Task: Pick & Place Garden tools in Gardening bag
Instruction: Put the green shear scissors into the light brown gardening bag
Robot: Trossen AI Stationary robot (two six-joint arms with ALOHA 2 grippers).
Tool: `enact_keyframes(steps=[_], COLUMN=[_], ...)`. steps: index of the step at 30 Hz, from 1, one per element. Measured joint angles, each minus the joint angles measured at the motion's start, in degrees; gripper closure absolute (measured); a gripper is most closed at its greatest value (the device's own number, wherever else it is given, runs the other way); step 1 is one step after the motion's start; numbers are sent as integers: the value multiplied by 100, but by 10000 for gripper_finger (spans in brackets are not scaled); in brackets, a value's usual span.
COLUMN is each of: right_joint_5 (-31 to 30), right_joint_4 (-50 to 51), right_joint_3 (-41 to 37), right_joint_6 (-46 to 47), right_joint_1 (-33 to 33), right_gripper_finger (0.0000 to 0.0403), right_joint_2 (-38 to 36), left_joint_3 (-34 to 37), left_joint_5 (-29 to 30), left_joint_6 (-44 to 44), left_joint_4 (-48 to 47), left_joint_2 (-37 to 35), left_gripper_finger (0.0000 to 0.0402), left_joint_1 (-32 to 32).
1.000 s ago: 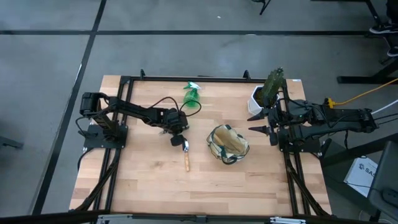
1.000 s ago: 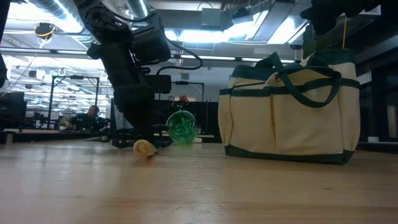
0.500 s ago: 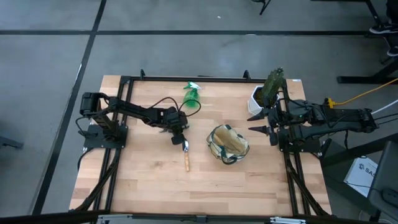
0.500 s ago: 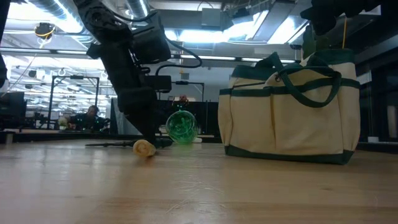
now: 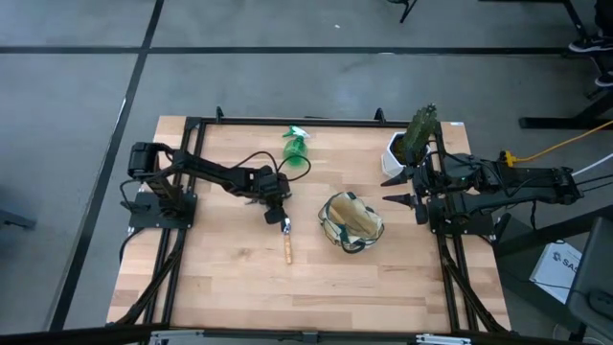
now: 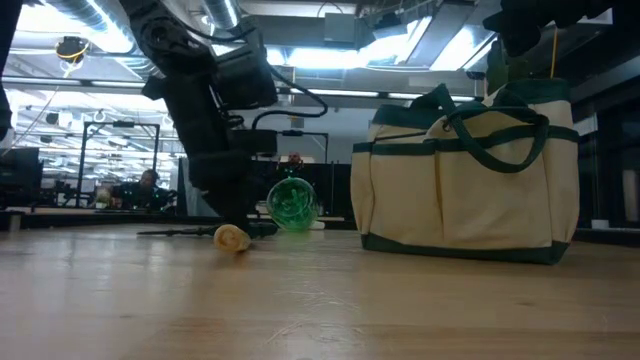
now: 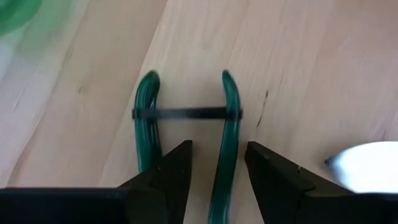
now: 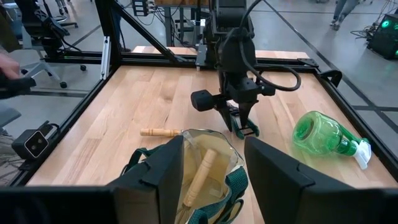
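Gardening bag [image 5: 351, 222] sits mid-table, right of centre, w/ one wooden handle [image 8: 203, 171] already poking up inside. Outside it: green spray bottle [image 5: 296, 149] at far edge, wooden-handled tool [image 5: 286, 241] left of bag, green-handled shears [image 7: 186, 134] flat on table under the left gripper [image 5: 275, 213]. So roughly 1 in, 3 to go. Left gripper's fingers stand apart, straddling one shears handle, not clamped yet; a sec ago it was closed. Right gripper [image 5: 405, 190] waits parted by the plant pot [image 5: 397, 149], holding nothing, unchanged.
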State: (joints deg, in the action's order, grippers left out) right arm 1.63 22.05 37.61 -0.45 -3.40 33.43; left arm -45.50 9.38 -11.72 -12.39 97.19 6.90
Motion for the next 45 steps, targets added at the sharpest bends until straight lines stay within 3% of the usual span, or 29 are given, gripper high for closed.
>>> enact_keyframes(steps=[8, 16, 25, 35, 40, 45], right_joint_5=[2, 2, 2, 2, 2, 2], right_joint_4=[1, 0, 1, 1, 2, -1], right_joint_3=[-1, 1, 1, 1, 2, 2], right_joint_6=[1, 0, 1, 2, 2, 1], right_joint_1=[-2, 0, 0, -1, -1, -2], right_gripper_finger=[231, 231, 231, 231, 231, 231], right_joint_2=[0, -2, 0, -2, -1, -1], left_joint_3=[-9, 7, 59, 44, 39, 35], left_joint_5=[-26, -373, -460, -506, -468, -852], left_joint_6=[190, 226, 196, 394, 555, 795], left_joint_4=[244, 356, 721, 922, 1589, 2734], left_joint_2=[248, 244, -103, -1567, -2154, -2322], left_gripper_finger=[278, 379, 379, 380, 380, 380], left_joint_1=[9, 52, 31, 183, 264, 264])
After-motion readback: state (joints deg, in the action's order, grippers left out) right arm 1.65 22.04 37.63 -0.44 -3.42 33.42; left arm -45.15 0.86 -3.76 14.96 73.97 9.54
